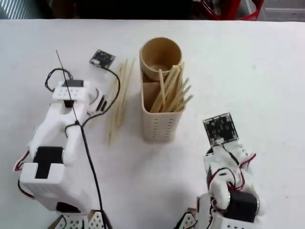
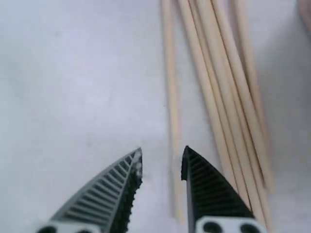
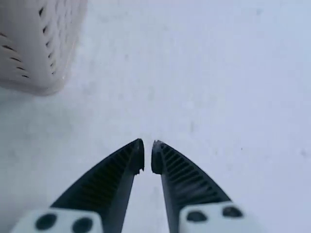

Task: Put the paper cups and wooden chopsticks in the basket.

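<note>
We think the next move turns on the loose chopsticks (image 1: pixel 117 95). They're a bundle lying flat on the table (image 1: pixel 248 71), btw the left arm and the basket (image 1: pixel 162 126), long axis roughly parallel to the basket's long side w/ a slight tilt. The left gripper (image 2: pixel 162 161) sits just beside them, jaws parted by a narrow gap, holding nothing. In its wrist view the sticks run lengthwise away from the tips: one stray stick (image 2: pixel 171 97) is nearly in line w/ the gap, the rest lie off to one side. So we judge the left arm much the nearer, and it prob. needs a small sideways shift + wider jaws to close across the bundle. The right gripper (image 3: pixel 147 156) is on the basket's other side, near a corner of it, tips almost touching, empty. One paper cup (image 1: pixel 160 55) already stands in the basket's far compartment. More chopsticks (image 1: pixel 171 93) lean in the near one.
</note>
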### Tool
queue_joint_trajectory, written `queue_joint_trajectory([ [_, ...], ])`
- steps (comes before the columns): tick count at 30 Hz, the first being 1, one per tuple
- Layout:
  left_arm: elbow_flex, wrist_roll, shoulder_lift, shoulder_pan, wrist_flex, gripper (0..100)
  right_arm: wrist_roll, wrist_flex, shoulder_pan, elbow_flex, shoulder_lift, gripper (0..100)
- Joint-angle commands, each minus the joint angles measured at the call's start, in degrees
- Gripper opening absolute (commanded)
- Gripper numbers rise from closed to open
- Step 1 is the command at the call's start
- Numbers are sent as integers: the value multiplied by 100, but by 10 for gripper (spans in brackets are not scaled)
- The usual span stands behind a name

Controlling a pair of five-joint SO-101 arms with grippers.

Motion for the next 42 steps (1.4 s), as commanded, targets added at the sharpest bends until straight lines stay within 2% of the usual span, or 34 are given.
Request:
queue_joint_trajectory([
  [1, 290, -53, -840, 259, -53, 146, 35, -110, 251, 132, -611, 39],
  [8, 1679, 202, -2308, 514, -923, 150, 422, -330, 268, 923, -1007, 39],
  [15, 941, 264, -1191, 198, -932, 151, 387, -558, 286, 1688, -1033, 39],
  [22, -325, 264, 374, 75, -440, 151, 387, -549, 286, 2268, -1033, 39],
  [30, -1345, 475, 1297, 84, 580, 146, 352, -708, 303, 2971, -1033, 35],
  [33, -1881, 756, 1684, 84, 1213, 134, -202, -804, 637, 3042, -1033, 37],
  [36, -2312, 782, 1991, 57, 1538, 67, -703, -1138, 1015, 3051, -1033, 38],
  [39, -2444, 782, 2079, 48, 1679, 21, -941, -1244, 1191, 3174, -1033, 39],
  [42, -2365, 800, 1982, 48, 1662, 22, -949, -1244, 1182, 3235, -1024, 39],
])
